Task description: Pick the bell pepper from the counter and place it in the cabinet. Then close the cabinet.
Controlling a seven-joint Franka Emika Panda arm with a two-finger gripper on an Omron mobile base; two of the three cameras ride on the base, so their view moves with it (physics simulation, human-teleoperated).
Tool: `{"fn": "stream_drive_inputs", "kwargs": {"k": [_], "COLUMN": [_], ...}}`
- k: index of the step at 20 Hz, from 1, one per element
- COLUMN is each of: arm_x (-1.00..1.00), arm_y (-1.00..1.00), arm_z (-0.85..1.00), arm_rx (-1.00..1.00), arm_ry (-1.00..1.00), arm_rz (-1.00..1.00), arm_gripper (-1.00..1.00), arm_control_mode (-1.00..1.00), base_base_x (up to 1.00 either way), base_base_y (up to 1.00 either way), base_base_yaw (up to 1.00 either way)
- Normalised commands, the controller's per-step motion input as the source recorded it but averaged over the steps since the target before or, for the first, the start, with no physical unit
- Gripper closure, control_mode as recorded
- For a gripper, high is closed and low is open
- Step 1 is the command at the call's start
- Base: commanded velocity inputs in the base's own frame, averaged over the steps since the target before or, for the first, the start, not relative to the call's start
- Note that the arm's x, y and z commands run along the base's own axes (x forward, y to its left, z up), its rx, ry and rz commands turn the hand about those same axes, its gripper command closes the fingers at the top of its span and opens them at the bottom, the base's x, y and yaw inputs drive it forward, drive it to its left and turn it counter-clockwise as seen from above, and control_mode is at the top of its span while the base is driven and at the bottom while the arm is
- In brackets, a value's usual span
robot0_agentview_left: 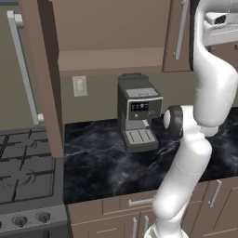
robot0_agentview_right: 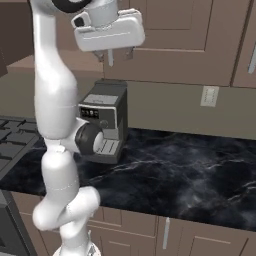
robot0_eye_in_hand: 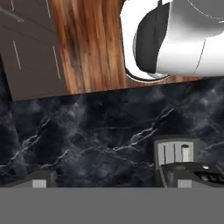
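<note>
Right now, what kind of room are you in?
A home kitchen, by the look of it: a gas stove sits beside a black marble counter, a coffee machine stands on that counter, and brown wall cabinets hang above.

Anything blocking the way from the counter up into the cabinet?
Nothing visible blocks the cabinet opening; its doors stand open. The coffee machine stands on the counter just under it, so a lift there must likely clear it first.
</note>
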Motion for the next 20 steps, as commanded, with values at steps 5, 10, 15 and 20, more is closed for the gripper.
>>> {"fn": "stream_drive_inputs", "kwargs": {"k": [5,10,15,20], "arm_x": [-1.0,-1.0,-1.0,-1.0], "arm_y": [1.0,1.0,0.98,0.87], "arm_z": [-1.0,-1.0,-1.0,-1.0], "arm_rx": [-0.18,-0.15,-0.14,-0.14], "arm_ry": [-0.04,0.0,0.0,0.0], "arm_rz": [0.0,0.0,0.0,0.0], "arm_gripper": [-1.0,-1.0,-1.0,-1.0], "arm_control_mode": [-1.0,-1.0,-1.0,-1.0], "base_base_x": [0.0,0.0,0.0,0.0], "base_base_y": [0.0,0.0,0.0,0.0], "base_base_yaw": [0.0,0.0,0.0,0.0]}}
